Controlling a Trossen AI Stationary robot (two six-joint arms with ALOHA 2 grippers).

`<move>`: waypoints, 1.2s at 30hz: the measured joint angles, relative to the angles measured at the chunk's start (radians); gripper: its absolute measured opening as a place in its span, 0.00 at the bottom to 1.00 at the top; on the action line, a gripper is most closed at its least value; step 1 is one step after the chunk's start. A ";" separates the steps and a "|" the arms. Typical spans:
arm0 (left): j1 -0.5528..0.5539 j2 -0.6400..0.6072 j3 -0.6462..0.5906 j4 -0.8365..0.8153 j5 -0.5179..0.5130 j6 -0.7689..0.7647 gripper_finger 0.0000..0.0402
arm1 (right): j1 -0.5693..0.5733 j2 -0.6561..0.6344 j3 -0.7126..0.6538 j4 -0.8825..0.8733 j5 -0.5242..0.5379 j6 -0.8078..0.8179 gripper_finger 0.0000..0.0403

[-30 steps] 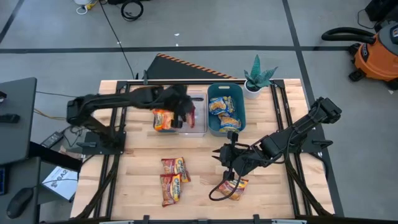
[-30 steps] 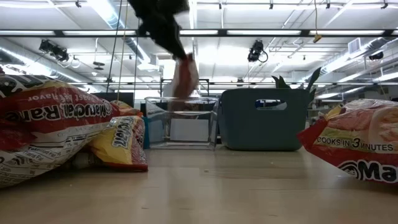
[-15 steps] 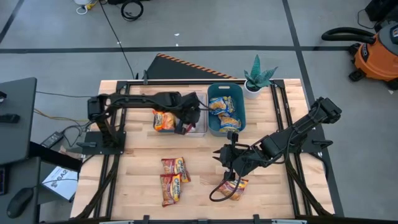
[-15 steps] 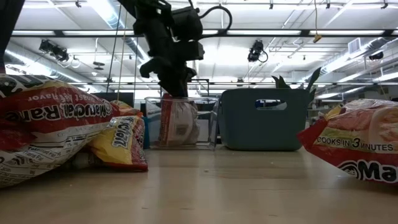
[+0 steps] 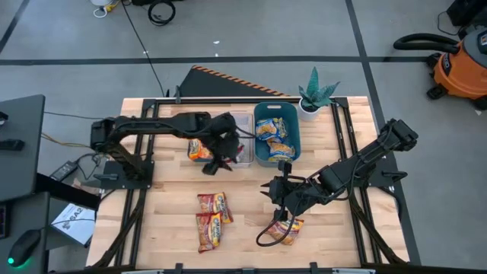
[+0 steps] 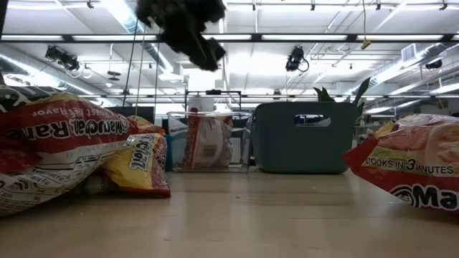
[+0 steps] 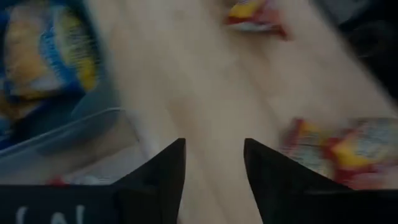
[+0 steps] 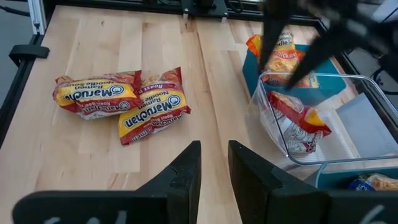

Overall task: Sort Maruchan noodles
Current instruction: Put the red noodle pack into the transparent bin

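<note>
The Maruchan noodles lie in several places. A dark red packet (image 6: 205,140) stands on edge inside the clear bin (image 5: 228,144), next to orange ones (image 5: 199,148). Blue packets (image 5: 274,137) fill the teal bin (image 5: 259,156). Two packets (image 5: 215,206) (image 5: 209,230) lie on the table near its front, and one (image 5: 286,228) lies below my right arm. My left gripper (image 7: 214,143) hangs open and empty above the clear bin's near wall (image 5: 213,164). My right gripper (image 8: 214,165) stands high over the table, its fingers a little apart with nothing between them.
A potted plant (image 5: 313,95) stands at the far right corner behind the teal bin. Black frame rails (image 5: 228,100) run along the table's far side. Bare wood lies between the bins and the near packets.
My left gripper has lowered the dark red packet into the clear bin, opened and let it go, then risen and drawn back toward the table's near edge. The packet now stands on edge in the bin.
</note>
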State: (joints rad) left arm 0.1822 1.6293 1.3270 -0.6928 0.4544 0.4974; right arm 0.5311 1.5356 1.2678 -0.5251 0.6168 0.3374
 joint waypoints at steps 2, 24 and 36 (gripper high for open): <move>-0.001 -0.046 0.000 -0.047 0.004 -0.025 0.42 | 0.000 0.000 0.000 -0.002 0.001 0.000 0.22; -0.367 -0.506 -0.650 0.472 -0.200 -0.534 0.38 | -0.200 0.000 -0.125 0.220 -0.224 -0.092 0.20; -0.518 -0.526 -0.747 0.554 -0.322 -0.603 0.38 | -0.286 0.130 0.037 0.186 -0.300 -0.254 0.20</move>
State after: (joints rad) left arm -0.3360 1.1030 0.5804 -0.1391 0.1320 -0.1057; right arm 0.2449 1.6654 1.3051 -0.3395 0.3167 0.0831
